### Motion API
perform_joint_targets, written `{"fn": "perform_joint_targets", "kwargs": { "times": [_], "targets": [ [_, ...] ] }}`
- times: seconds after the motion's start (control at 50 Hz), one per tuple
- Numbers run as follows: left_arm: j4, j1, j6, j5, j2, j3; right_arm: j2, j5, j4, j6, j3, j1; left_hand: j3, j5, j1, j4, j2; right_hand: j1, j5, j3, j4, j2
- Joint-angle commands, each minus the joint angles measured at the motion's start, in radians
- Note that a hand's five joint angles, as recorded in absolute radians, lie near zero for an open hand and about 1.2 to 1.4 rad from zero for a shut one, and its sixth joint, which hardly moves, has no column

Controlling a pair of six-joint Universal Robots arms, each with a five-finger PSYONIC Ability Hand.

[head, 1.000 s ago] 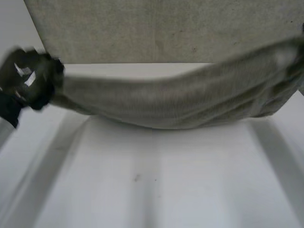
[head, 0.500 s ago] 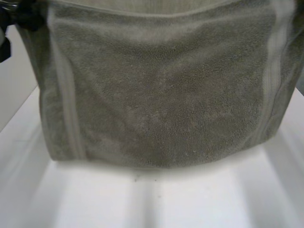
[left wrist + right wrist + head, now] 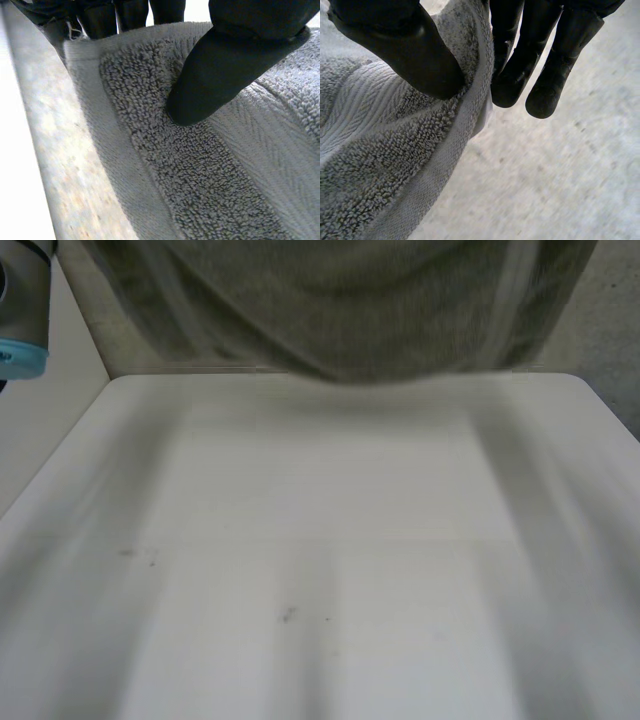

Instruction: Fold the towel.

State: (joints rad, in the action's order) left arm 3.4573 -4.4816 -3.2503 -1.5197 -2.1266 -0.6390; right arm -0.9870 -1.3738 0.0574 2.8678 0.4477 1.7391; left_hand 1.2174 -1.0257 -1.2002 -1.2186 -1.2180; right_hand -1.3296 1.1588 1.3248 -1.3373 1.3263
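Two pinches: left hand (image 3: 235, 70) and right hand (image 3: 405, 50) each clamp the towel (image 3: 340, 310) edge
Why: hangs over the far table (image 3: 330, 540), likely to straighten

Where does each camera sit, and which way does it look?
Head view: between and behind the arms, looking down at the table and the hanging towel; the left arm shows.
Left wrist view: on that wrist, along the left hand pinching the towel's edge.
Right wrist view: on that wrist, along the right hand pinching the towel's edge.
Shared: the towel.
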Motion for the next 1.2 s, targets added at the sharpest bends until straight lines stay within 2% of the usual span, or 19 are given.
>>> {"fn": "perform_joint_targets", "kwargs": {
  "times": [0.02,0.08,0.16,0.24,0.28,0.38,0.48,0.62,0.7,0.74,0.78,0.82,0.84,0.88,0.9,0.98,1.12,1.16,1.2],
  "targets": [
    [0.033,-0.002,0.101,-0.004,0.028,-0.16,-0.029,0.024,0.01,0.053,0.167,-0.004,0.179,-0.196,-0.196,-0.178,-0.178,-0.067,0.063,0.071,-0.059,0.07],
    [0.032,-0.002,0.1,0.0,0.019,-0.272,-0.027,0.045,-0.008,0.05,0.224,-0.004,0.179,-0.196,-0.196,-0.178,-0.178,-0.067,0.063,0.071,-0.059,0.07],
    [0.042,-0.004,0.096,0.009,0.002,-0.403,-0.006,0.126,-0.05,0.042,0.4,-0.009,0.179,-0.196,-0.196,-0.178,-0.178,-0.067,0.063,0.071,-0.059,0.07],
    [0.045,-0.008,0.087,0.07,-0.059,-0.56,0.039,0.185,-0.045,0.011,0.506,-0.013,0.179,-0.196,-0.196,-0.178,-0.178,-0.067,0.063,0.071,-0.059,0.07],
    [0.046,-0.011,0.081,0.09,-0.082,-0.606,0.088,0.225,-0.044,-0.054,0.597,-0.021,0.179,-0.196,-0.196,-0.178,-0.178,-0.067,0.063,0.071,-0.059,0.07],
    [0.046,-0.025,0.037,0.11,-0.139,-0.714,0.152,0.231,-0.054,-0.197,0.689,-0.036,0.179,-0.196,-0.196,-0.178,-0.178,-0.067,0.063,0.071,-0.059,0.07],
    [0.043,-0.053,-0.031,0.113,-0.139,-0.798,0.136,0.219,-0.074,-0.292,0.736,-0.055,0.179,-0.196,-0.196,-0.178,-0.178,-0.067,0.063,0.071,-0.059,0.07],
    [0.036,-0.087,-0.143,0.118,-0.011,-0.951,0.013,0.217,-0.188,-0.294,0.767,-0.075,0.179,-0.196,-0.196,-0.178,-0.178,-0.067,0.063,0.071,-0.059,0.07],
    [0.036,-0.091,-0.166,0.131,0.073,-1.036,-0.093,0.219,-0.321,-0.306,0.819,-0.099,0.179,-0.196,-0.196,-0.178,-0.178,-0.067,0.063,0.071,-0.059,0.07],
    [0.034,-0.099,-0.174,0.145,0.116,-1.084,-0.131,0.22,-0.372,-0.312,0.842,-0.11,0.179,-0.196,-0.196,-0.178,-0.178,-0.067,0.063,0.071,-0.059,0.07],
    [0.033,-0.143,-0.18,0.185,0.204,-1.181,-0.167,0.223,-0.43,-0.326,0.87,-0.121,0.179,-0.196,-0.196,-0.178,-0.178,-0.067,0.063,0.071,-0.059,0.07],
    [0.028,-0.169,-0.183,0.212,0.255,-1.227,-0.232,0.229,-0.56,-0.411,0.93,-0.156,0.179,-0.196,-0.196,-0.178,-0.178,-0.067,0.063,0.071,-0.059,0.07],
    [0.02,-0.191,-0.187,0.24,0.305,-1.273,-0.233,0.229,-0.561,-0.412,0.93,-0.156,0.179,-0.196,-0.196,-0.178,-0.178,-0.067,0.063,0.071,-0.059,0.07],
    [0.007,-0.208,-0.195,0.268,0.356,-1.315,-0.295,0.239,-0.686,-0.562,0.994,-0.196,0.179,-0.196,-0.196,-0.178,-0.178,-0.067,0.063,0.071,-0.059,0.07],
    [0.006,-0.208,-0.195,0.268,0.356,-1.315,-0.295,0.239,-0.686,-0.562,0.994,-0.196,0.179,-0.196,-0.196,-0.178,-0.178,-0.067,0.063,0.071,-0.059,0.07],
    [-0.068,-0.234,-0.236,0.344,0.503,-1.396,-0.358,0.24,-0.815,-0.723,1.042,-0.236,0.179,-0.196,-0.196,-0.178,-0.178,-0.067,0.063,0.071,-0.059,0.07],
    [-0.102,-0.272,-0.263,0.408,0.545,-1.401,-0.374,0.243,-0.789,-0.734,1.011,-0.253,0.179,-0.196,-0.196,-0.178,-0.178,-0.067,0.063,0.071,-0.059,0.07],
    [-0.089,-0.271,-0.266,0.414,0.478,-1.362,-0.358,0.245,-0.76,-0.728,0.997,-0.251,0.179,-0.196,-0.196,-0.178,-0.178,-0.067,0.063,0.071,-0.059,0.07],
    [-0.075,-0.26,-0.266,0.411,0.421,-1.32,-0.278,0.24,-0.676,-0.688,0.967,-0.237,0.179,-0.196,-0.196,-0.178,-0.178,-0.067,0.063,0.071,-0.059,0.07]
  ]
}}
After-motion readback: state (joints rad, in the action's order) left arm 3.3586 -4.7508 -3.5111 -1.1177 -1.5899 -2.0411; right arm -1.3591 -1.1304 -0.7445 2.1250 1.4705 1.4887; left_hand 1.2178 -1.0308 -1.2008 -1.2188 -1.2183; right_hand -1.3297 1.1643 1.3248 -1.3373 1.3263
